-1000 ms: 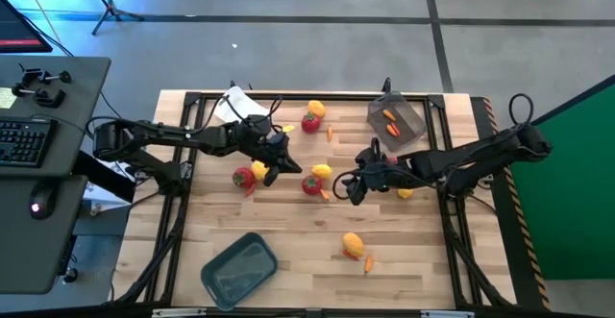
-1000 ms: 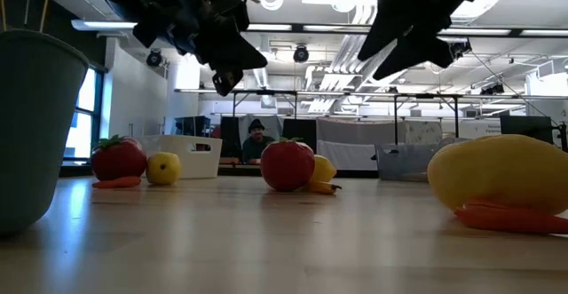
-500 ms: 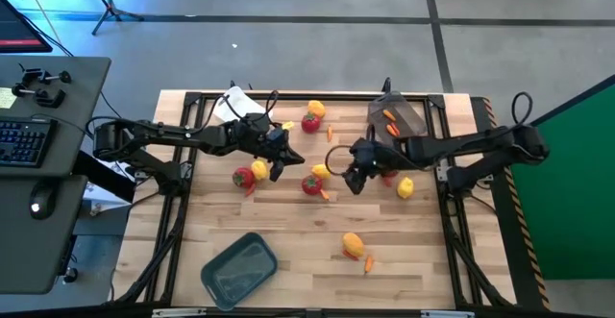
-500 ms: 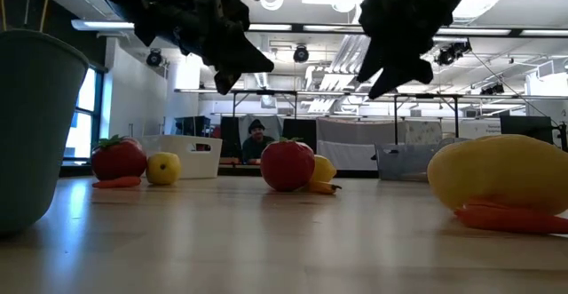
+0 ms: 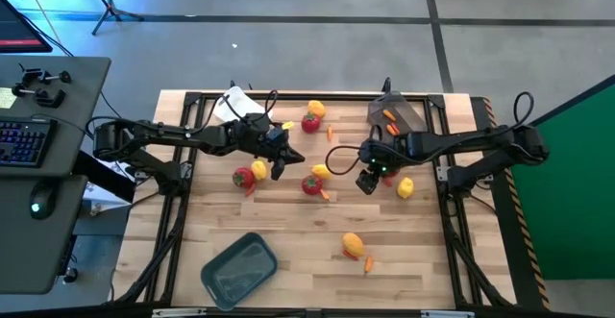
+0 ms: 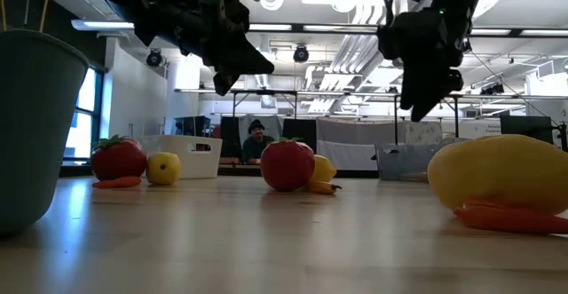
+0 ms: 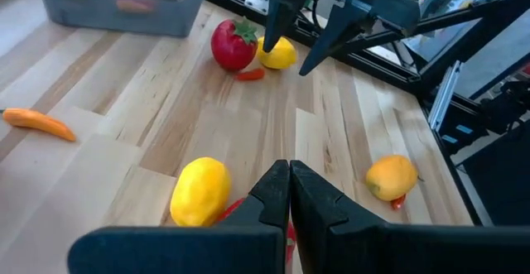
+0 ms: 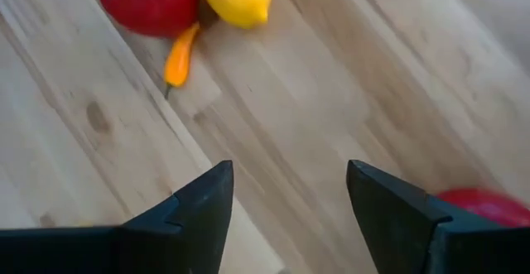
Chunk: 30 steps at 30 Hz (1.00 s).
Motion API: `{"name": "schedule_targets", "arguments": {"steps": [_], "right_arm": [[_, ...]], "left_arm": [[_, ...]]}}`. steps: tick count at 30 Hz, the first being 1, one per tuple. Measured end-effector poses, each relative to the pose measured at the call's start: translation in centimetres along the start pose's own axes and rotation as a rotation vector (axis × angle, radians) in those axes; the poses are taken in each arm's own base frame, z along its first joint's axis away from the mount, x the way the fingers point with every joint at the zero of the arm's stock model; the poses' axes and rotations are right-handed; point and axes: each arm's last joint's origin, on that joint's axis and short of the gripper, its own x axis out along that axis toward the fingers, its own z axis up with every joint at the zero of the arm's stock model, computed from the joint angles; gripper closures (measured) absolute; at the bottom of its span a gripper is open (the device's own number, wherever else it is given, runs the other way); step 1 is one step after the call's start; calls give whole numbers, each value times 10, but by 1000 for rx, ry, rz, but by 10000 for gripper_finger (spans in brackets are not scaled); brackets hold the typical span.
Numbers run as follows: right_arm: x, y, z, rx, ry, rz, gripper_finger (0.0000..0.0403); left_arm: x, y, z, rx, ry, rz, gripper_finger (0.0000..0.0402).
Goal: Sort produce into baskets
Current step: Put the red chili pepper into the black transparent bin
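My left gripper (image 5: 281,162) is shut and empty, hovering above the table beside a yellow fruit (image 5: 258,170) and a red fruit (image 5: 242,177); its wrist view shows the shut fingers (image 7: 289,185) over that red fruit. My right gripper (image 5: 367,183) is open and empty, raised above bare wood (image 8: 286,193), right of a red fruit (image 5: 311,184), a yellow fruit (image 5: 321,171) and a thin orange piece (image 8: 178,55). The dark bin (image 5: 397,116) holds orange pieces. The white bin (image 5: 235,103) stands at the far left, the grey-blue bin (image 5: 239,269) at the near left.
Loose produce lies about: a red fruit (image 5: 310,123) and a yellow one (image 5: 316,109) at the far middle, a yellow one (image 5: 405,187) near my right arm, an orange-yellow one (image 5: 353,245) with an orange piece (image 5: 369,262) near the front. A person (image 6: 256,139) sits beyond the table.
My right gripper has gone toward the table's right edge, away from the red and yellow fruit at the middle, and has turned from pointing left to pointing down and toward the near edge. It stays open.
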Motion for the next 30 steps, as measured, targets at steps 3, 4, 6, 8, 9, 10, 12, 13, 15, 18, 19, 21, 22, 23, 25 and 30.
{"name": "schedule_targets", "arguments": {"steps": [3,4,6,8,9,10,12,13,15,18,19,21,22,23,25,30], "right_arm": [[-4,0,-1,-5,33,-14,157],[-6,0,0,-8,34,-16,153],[-13,2,3,-26,31,-24,149],[-19,4,6,-49,26,-34,148],[-22,5,8,-59,15,-33,148],[-25,6,10,-64,8,-30,148],[-30,7,12,-67,11,-32,148],[-32,7,13,-62,15,-35,148],[-36,7,13,-34,38,-32,148],[-40,5,11,33,82,-40,148],[-40,4,11,45,89,-45,148],[-40,4,10,61,101,-55,147],[-40,4,9,64,106,-57,147],[-39,5,9,72,109,-59,147],[-38,7,8,66,117,-57,147],[-28,16,4,38,162,-60,147]], "left_arm": [[0,0,0,1,3,-9,401],[0,0,0,3,5,-16,401],[0,-1,0,7,6,-21,401],[0,-1,0,7,6,-22,401],[0,-1,0,7,6,-22,402],[0,-1,0,8,6,-22,401],[0,-1,0,8,6,-22,401],[0,-1,0,8,6,-22,401],[0,-1,0,8,6,-22,401],[0,-1,0,18,6,-19,401],[0,0,0,18,4,-13,401],[0,0,0,18,3,-11,401],[0,0,0,19,3,-10,401],[0,0,0,18,3,-10,401],[0,0,0,19,3,-10,401],[0,0,0,19,3,-10,401]]}}
